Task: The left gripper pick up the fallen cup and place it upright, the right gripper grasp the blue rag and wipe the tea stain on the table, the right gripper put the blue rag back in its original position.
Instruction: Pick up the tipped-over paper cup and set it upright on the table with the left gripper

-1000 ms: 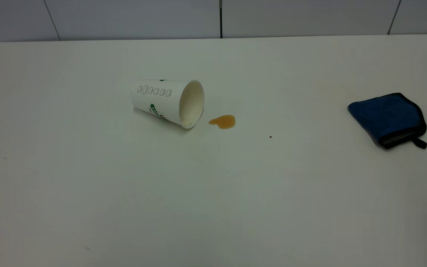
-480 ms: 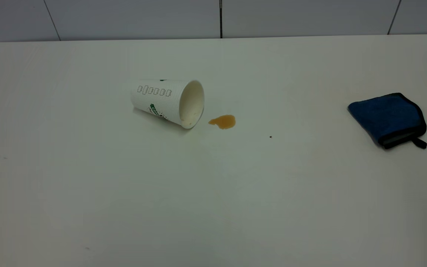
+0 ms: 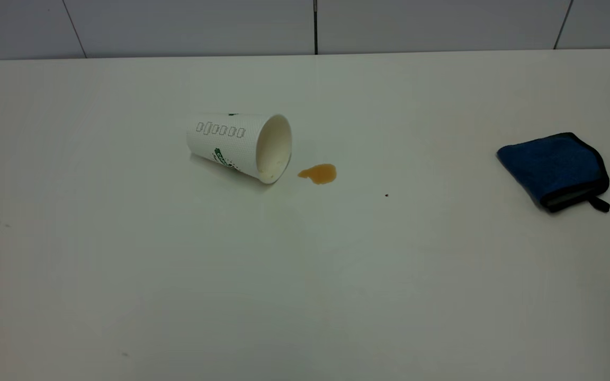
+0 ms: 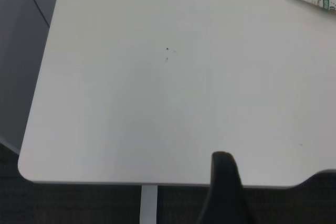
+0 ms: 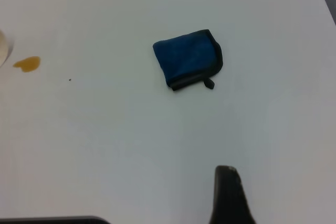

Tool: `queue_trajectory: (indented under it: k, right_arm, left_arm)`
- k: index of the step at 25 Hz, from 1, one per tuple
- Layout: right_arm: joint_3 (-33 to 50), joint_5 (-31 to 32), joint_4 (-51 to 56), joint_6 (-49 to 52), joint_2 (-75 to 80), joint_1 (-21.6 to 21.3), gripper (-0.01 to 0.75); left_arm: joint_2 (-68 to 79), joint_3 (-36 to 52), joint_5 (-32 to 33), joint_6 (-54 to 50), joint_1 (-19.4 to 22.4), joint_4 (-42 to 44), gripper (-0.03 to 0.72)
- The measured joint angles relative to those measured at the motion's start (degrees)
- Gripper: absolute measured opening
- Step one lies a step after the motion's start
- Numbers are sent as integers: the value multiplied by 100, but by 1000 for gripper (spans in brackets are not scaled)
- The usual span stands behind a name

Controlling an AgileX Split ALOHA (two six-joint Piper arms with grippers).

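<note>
- The cup [image 3: 239,145] lies on its side on the tabletop [image 3: 305,275], left of centre in the exterior view, with its mouth turned toward the tea stain [image 3: 318,173], which sits just beside the rim.
- It looks like thin paper, so it is probably light, easily crushed and apt to roll. The safest hold is likely across the dotted mid-body, squeezed gently (pinching the open rim would probably fold it).
- The left claw [image 4: 224,190] shows only as one dark finger over the tabletop's near edge in its wrist view, well apart from the cup; whether it is apart or together I cannot tell.
- The blue rag [image 3: 554,169] lies folded at the far right of the tabletop, well apart from stain and cup. It looks soft and limp, so it should bunch when lifted; a hold over the thick folded body seems surer than one on the small black loop.
- The right claw [image 5: 228,195] likewise shows one dark finger, near but short of the rag; its state cannot be told either.
</note>
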Motion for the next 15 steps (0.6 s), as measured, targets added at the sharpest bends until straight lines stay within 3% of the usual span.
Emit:
queue_trajectory:
  k: [4,10,15]
  right_arm:
    - [0,0,0,0,0,0,534]
    - [0,0,0,0,0,0,534]
    - [0,0,0,0,0,0,534]
  left_arm:
    - [118,-36,-30,-10,0,46,566]
    - [1544,-524,-730,540,0,-155,566]
    - [3150,-901,-1616,1642,0,-1138,566]
